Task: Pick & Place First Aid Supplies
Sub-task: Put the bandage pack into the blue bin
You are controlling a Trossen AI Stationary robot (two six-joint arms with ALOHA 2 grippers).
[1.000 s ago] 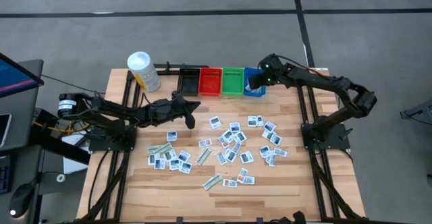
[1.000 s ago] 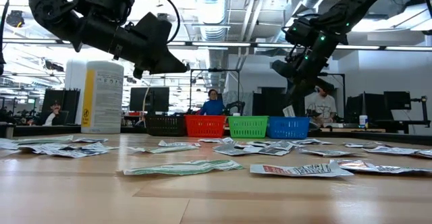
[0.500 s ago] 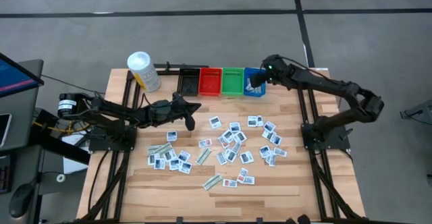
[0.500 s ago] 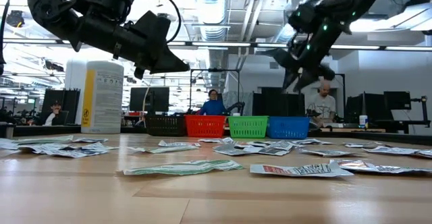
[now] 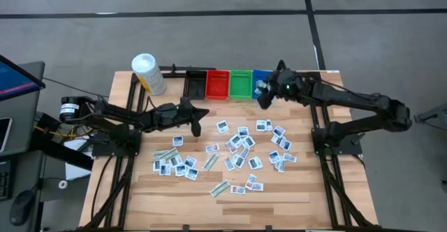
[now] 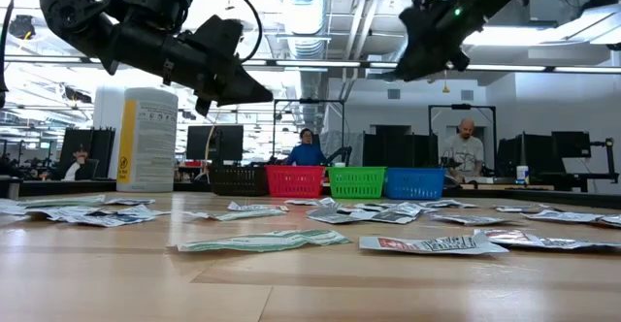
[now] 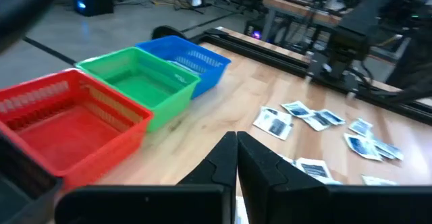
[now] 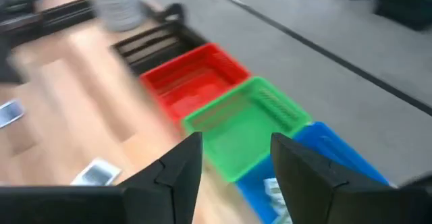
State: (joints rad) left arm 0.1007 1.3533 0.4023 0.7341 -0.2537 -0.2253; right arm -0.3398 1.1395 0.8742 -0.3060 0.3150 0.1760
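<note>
Right gripper hung by the blue bin, jaws apart and empty; left gripper hovered shut near scattered packets on the bench

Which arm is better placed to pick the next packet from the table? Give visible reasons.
Probably the right: its end effector is open and empty near the packets, while the left end effector is shut.

Right hand hovers by blue bin, near scattered packets.
</note>
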